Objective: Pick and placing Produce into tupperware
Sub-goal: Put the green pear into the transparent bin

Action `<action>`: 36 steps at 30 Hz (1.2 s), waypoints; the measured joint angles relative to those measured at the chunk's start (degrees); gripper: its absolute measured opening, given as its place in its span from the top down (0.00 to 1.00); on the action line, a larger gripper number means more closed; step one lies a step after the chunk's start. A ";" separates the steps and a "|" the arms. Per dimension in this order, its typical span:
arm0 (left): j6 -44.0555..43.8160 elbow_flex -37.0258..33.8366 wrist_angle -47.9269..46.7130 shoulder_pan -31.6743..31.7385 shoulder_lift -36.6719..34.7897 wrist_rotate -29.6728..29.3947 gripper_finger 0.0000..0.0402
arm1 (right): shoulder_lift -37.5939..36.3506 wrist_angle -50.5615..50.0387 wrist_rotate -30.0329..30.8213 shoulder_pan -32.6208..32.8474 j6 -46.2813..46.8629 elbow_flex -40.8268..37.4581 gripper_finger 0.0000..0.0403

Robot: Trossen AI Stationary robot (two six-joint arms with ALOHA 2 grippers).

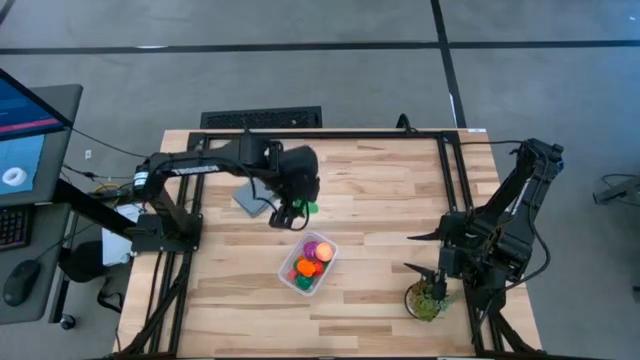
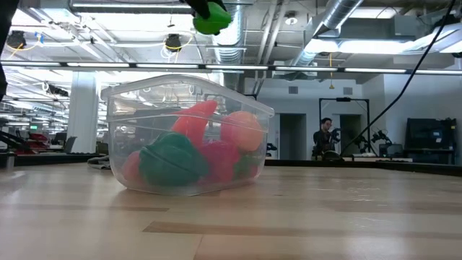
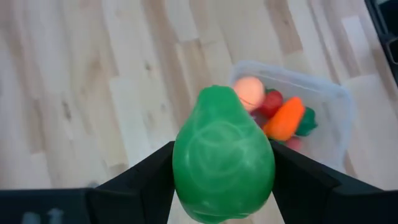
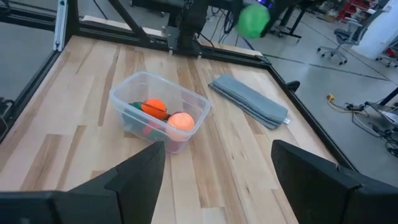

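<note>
Table (image 1: 380,190): pale wood planks, black frame rails along its edges.

Left arm (image 1: 200,163): reaches from the table's left side toward the middle, raised off the surface. Left gripper (image 1: 290,212) is pinching a light green toy (image 3: 222,165), bulbous, narrower at one end, fingers (image 3: 134,180) tight on both flanks. In the low view the toy (image 2: 211,18) hangs high above the tub and a little off its centre. In the high view it sits up and to the left of the tub, near but not over it.

Right arm (image 1: 510,215): folded at the table's right edge, well apart from the tub. Right gripper (image 1: 425,252) has its fingers spread wide, nothing between them.

Cloth (image 1: 250,200): folded, grey, lying on the wood just left of the left gripper; it looks partly under the arm in the high view.

Tub (image 1: 308,262): clear plastic, rounded corners, resting flat on the table near its middle, open top.

Plant (image 1: 426,300): spiky green, potted, near the front right, just beside the right gripper.

Produce in the tub: dark green piece (image 2: 172,162) against the near wall, orange carrot shape (image 2: 195,119) leaning up, yellow-orange ball (image 2: 242,130), red pieces (image 2: 216,160) low between them, purple piece (image 1: 320,249) at the top end.
</note>
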 joint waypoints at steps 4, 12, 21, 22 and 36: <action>-2.06 -3.77 1.98 -2.50 -1.75 -0.03 0.46 | -0.01 0.69 -0.01 -0.02 -0.05 0.00 0.21; -5.27 -11.81 8.60 -6.60 -5.65 -0.09 0.46 | 0.00 2.52 -0.04 0.00 -0.06 0.00 0.21; -8.02 -23.74 20.56 -10.02 -14.54 -0.44 0.46 | 0.00 3.80 -0.48 0.02 -0.09 0.00 0.21; -8.23 -25.17 21.87 -10.34 -15.56 -0.57 0.46 | -0.02 3.82 -0.48 0.00 -0.09 0.00 0.21; -10.25 -41.18 39.17 -13.92 -20.82 -1.30 0.46 | -0.02 4.63 -0.04 -0.02 -0.11 0.00 0.21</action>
